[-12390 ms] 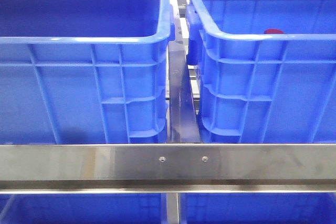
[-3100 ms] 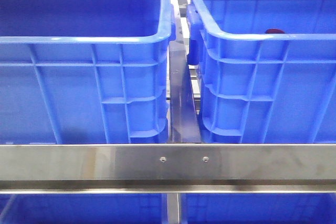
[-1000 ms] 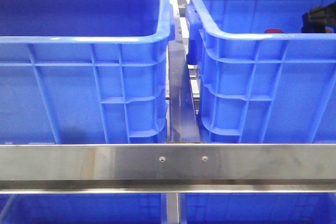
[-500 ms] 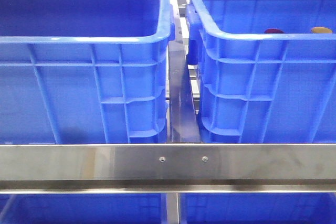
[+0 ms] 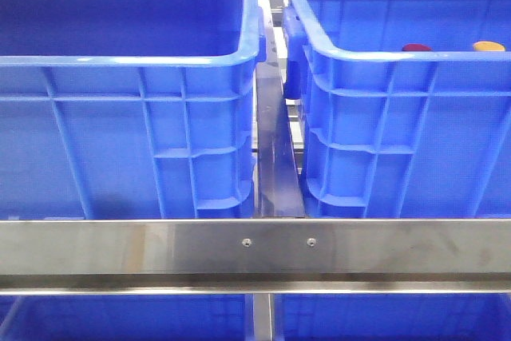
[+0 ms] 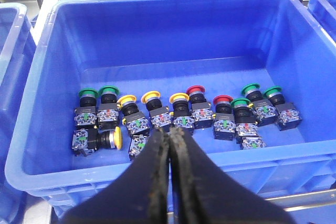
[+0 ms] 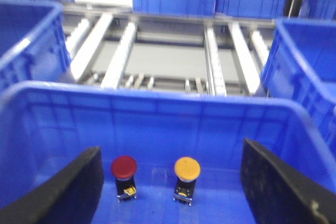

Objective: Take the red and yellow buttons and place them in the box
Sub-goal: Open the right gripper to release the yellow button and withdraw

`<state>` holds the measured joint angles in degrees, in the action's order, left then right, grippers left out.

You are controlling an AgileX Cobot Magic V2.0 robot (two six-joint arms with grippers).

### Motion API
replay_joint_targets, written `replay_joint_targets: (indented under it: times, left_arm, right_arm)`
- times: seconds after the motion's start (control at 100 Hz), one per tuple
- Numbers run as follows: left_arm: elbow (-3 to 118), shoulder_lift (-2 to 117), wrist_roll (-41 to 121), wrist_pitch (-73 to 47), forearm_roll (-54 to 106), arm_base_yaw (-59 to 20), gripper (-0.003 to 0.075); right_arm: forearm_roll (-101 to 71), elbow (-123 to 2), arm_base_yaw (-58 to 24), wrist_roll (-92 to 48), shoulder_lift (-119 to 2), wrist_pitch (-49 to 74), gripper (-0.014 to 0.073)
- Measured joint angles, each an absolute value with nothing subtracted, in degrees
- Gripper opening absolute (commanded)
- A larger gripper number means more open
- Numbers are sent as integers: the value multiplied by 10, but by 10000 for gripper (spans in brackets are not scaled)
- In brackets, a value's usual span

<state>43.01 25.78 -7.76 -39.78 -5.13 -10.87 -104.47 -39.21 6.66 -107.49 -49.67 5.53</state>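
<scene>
Blue ribbed plastic filled nearly every view. In the front view two crates stood side by side, the left crate (image 5: 128,101) and the box (image 5: 399,117) on the right, parted by a narrow gap with a dark metal strip (image 5: 275,149) in it, and a brushed steel rail (image 5: 255,249) ran across below them. Both had thick rolled rims and moulded ribs on their walls.

Over the box's near rim only two domed tops showed: the red button (image 5: 416,48) and the yellow button (image 5: 488,46), a little apart. The right wrist view showed them better, the red button (image 7: 124,167) and the yellow button (image 7: 187,168) standing upright on small dark bases on the box's floor, near its far wall (image 7: 157,124). Beyond that wall lay metal rollers (image 7: 121,51) and more blue crates.

The right gripper (image 7: 170,203) hung above the box with its fingers (image 7: 68,192) spread wide and nothing between them, both buttons in the open span, untouched. There was free floor all round the two buttons.

The left gripper (image 6: 169,182) hovered over the left crate's near rim (image 6: 252,166), its dark, worn fingers (image 6: 155,182) pressed together and empty. Below it a loose row of push buttons (image 6: 184,116) with green, yellow and red caps lay across the floor, crowded and touching, with bare floor behind them.
</scene>
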Motion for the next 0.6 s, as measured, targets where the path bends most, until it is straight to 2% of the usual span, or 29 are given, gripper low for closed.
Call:
replay_joint_targets:
  times: [0.4,0.5,0.6]
  left_arm:
    - [430,258,-78,-398,-51,-109,-19]
    - [430,258,-78,-398,-51,-109,-19]
    - [430,258,-78,-398,-51,-109,-19]
  right_arm:
    - [-1044,-253,67,-1074,-291,102,555]
    - [-1044,-235,67,-1074,-265,105,491]
    - [-1044,-229,67,-1074,-253,105,353]
